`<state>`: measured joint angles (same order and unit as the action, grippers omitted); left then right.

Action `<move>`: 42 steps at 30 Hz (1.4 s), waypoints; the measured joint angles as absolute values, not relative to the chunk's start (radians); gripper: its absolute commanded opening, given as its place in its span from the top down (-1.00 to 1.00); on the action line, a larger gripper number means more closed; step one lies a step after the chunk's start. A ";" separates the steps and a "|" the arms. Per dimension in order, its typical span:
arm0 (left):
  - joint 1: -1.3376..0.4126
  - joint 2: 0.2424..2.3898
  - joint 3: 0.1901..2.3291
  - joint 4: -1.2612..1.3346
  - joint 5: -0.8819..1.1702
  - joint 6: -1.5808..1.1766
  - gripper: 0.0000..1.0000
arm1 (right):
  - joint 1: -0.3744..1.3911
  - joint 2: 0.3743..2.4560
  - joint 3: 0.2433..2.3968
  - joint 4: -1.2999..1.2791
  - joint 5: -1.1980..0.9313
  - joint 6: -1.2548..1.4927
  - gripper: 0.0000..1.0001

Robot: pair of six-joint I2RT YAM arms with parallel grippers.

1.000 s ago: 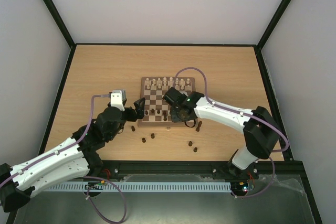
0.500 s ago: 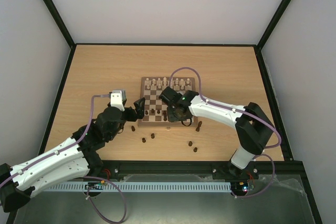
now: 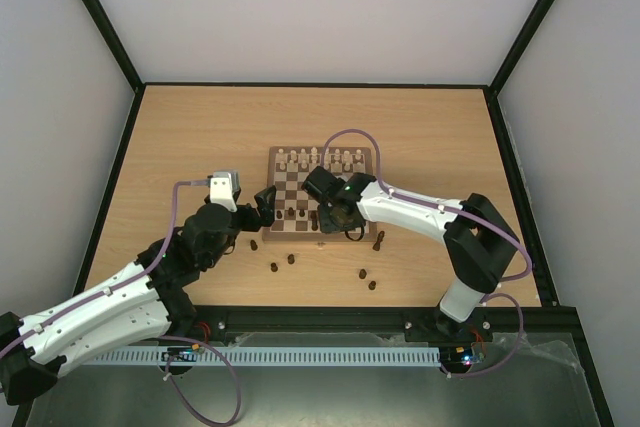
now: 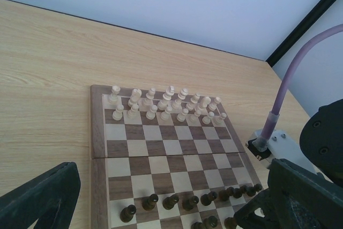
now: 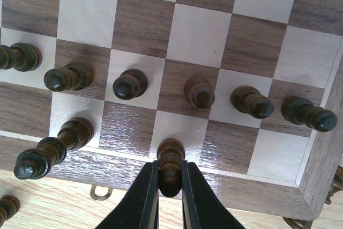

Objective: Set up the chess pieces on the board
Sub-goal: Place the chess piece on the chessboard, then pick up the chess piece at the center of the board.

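Observation:
The board point(image 3: 271, 187) lies mid-table. Dark chess pieces point(image 3: 300, 215) stand along its near rows. My right gripper point(image 3: 336, 217) is over the near edge, shut on a dark piece point(image 5: 170, 171) whose base rests on a light square of the nearest row. A row of dark pawns point(image 5: 131, 83) stands one rank further in, and one more piece stands left of the held one. My left gripper point(image 3: 264, 201) hovers at the board's left near corner, open and empty, its fingers point(image 4: 37, 197) wide apart. Its view shows the dark row point(image 4: 171, 201).
Pale chessmen point(image 3: 320, 158) fill the far two rows, also seen in the left wrist view point(image 4: 166, 103). Several loose dark pieces point(image 3: 273, 268) lie on the table in front of the board, others at the right point(image 3: 366, 278). A metal clasp point(image 5: 99, 191) sits on the board's near edge.
My right gripper has shifted slightly left along the board's near edge and its elbow has drawn in. The left arm has not moved.

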<state>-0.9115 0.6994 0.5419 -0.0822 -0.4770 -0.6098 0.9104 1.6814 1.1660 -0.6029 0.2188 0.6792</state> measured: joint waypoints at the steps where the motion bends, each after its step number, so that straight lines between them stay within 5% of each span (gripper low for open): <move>1: -0.912 0.699 0.542 -0.082 -0.477 -0.610 -0.98 | 0.910 1.683 1.166 -0.603 0.219 0.679 0.91; 20: -0.912 0.698 0.542 -0.083 -0.477 -0.610 -0.98 | 0.910 1.685 1.169 -0.603 0.225 0.677 0.48; 28: -0.912 0.698 0.542 -0.088 -0.487 -0.610 -0.98 | 0.915 1.602 1.161 -0.597 0.227 0.676 -0.23; 35: -0.912 0.698 0.542 -0.089 -0.514 -0.610 -0.98 | 0.917 1.316 1.016 -0.531 0.220 0.656 -0.99; 42: -0.911 0.768 0.558 -0.176 -0.581 -0.645 -0.98 | 0.917 1.136 0.908 -0.415 0.189 0.603 -0.97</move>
<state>-0.9112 0.7681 0.5579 -0.1761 -0.5808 -0.6453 0.9169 1.1358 0.9085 -0.4152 0.1890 0.6025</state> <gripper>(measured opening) 0.988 0.986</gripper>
